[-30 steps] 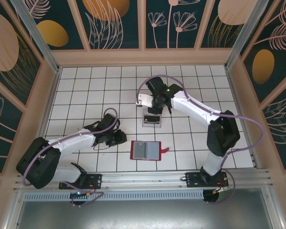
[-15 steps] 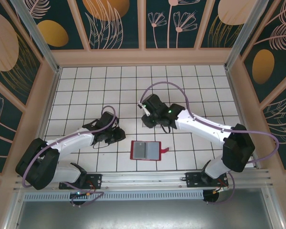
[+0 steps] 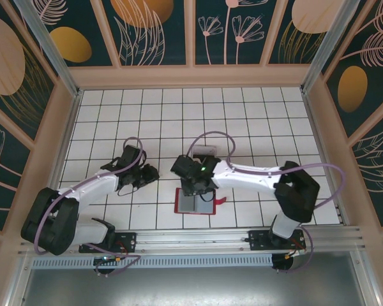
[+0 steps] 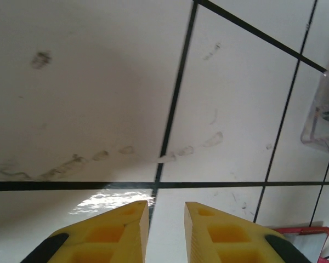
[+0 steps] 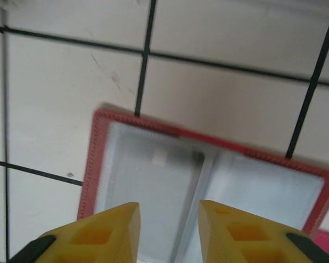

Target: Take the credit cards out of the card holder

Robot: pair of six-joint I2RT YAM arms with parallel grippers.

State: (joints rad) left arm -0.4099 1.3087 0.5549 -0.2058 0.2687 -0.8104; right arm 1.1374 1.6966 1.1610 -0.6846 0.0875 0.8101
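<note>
Card holder: the red card holder (image 3: 198, 205) lies open and flat on the white tiled table (image 3: 115, 115), near the front edge, between the two arms.
Inside of it: in the right wrist view we see its grey lining (image 5: 159, 175) with a fold in the middle and a red stitched border around it.
Closing tab: the small red tab (image 3: 221, 201) sticks out from the right side of the holder and lies on the table.
Credit cards: we cannot make out any card in the pockets, as the picture is blurred there.
Right gripper: the right gripper (image 3: 193, 188) hangs over the far edge of the holder, and its yellow fingers (image 5: 107, 233) are spread with nothing between them.
Left gripper: the left gripper (image 3: 147, 173) is over bare tiles to the left of the holder, well apart from it. Its fingers (image 4: 126, 233) stand a little apart and hold nothing.
Clear tray: a clear plastic tray (image 3: 204, 151) stands just behind the right gripper. In the left wrist view a thin dark thing shows inside the tray (image 4: 322, 118), but we cannot tell what it is.
</note>
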